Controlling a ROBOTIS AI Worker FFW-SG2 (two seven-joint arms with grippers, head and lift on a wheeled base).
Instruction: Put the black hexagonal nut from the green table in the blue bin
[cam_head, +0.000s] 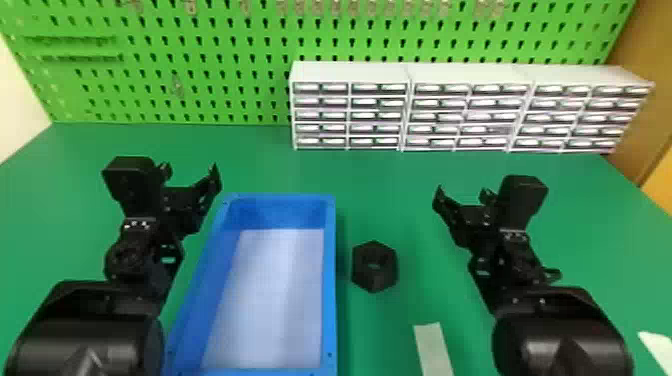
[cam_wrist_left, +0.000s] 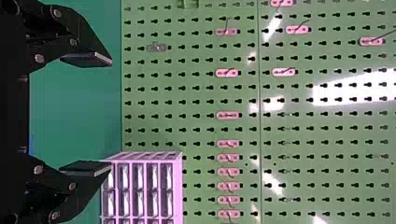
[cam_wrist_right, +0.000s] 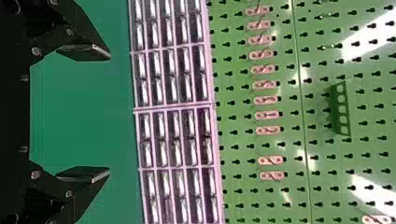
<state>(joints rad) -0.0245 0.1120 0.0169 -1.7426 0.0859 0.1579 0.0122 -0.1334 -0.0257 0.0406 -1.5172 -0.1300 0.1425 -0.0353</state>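
In the head view the black hexagonal nut rests on the green table, just right of the blue bin and apart from it. The bin holds nothing but its pale bottom. My left gripper stands open above the table by the bin's far left corner; in the left wrist view the gripper has nothing between its fingers. To the nut's right and farther back is my right gripper, also open, and in the right wrist view the gripper is likewise unfilled.
A row of white drawer cabinets lines the table's back right. Behind rises a green pegboard with small hooks. A pale strip lies on the table near the front, right of the nut, and a white piece is at the right edge.
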